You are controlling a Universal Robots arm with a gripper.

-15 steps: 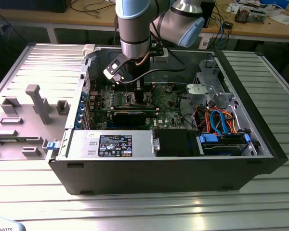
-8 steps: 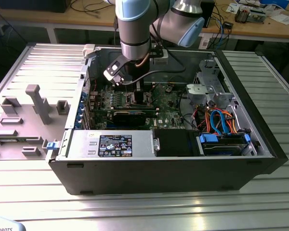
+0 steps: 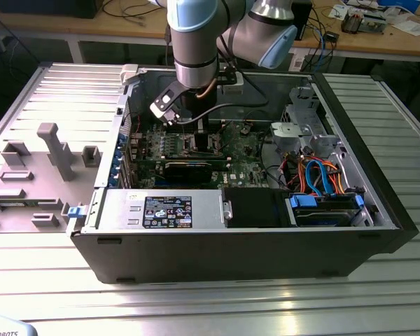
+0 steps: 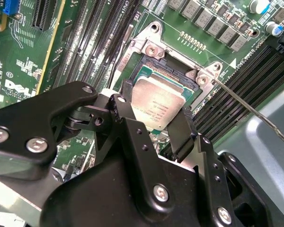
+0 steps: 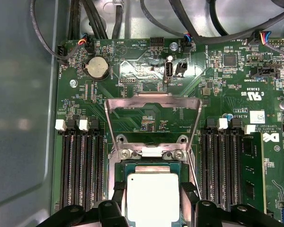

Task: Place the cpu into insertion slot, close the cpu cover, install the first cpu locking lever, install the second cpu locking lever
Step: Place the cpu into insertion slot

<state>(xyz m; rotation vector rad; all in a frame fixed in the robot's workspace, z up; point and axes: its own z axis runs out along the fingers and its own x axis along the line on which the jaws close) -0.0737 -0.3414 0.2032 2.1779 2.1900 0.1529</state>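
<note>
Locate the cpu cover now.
In the first wrist view, the thin silvery metal frame cover is swung open, hinged beside the dull grey square cpu, between two banks of black memory slots.

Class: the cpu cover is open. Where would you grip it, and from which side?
Probably the free crossbar of the cover, opposite its hinge by the cpu, from above: that thin edge stands clear of the board, with the open window beneath.

The small square cpu point(image 5: 153, 196) is showing a dull, matt silver-grey metal top, while the thin silvery metal cpu cover point(image 5: 154, 100) is gleaming smooth. The black gripper point(image 4: 154, 111) is looking matt, the green circuit board point(image 5: 146, 75) is shining glossy, and the ribbed grey metal tabletop point(image 3: 196, 308) is reflecting light.
</note>
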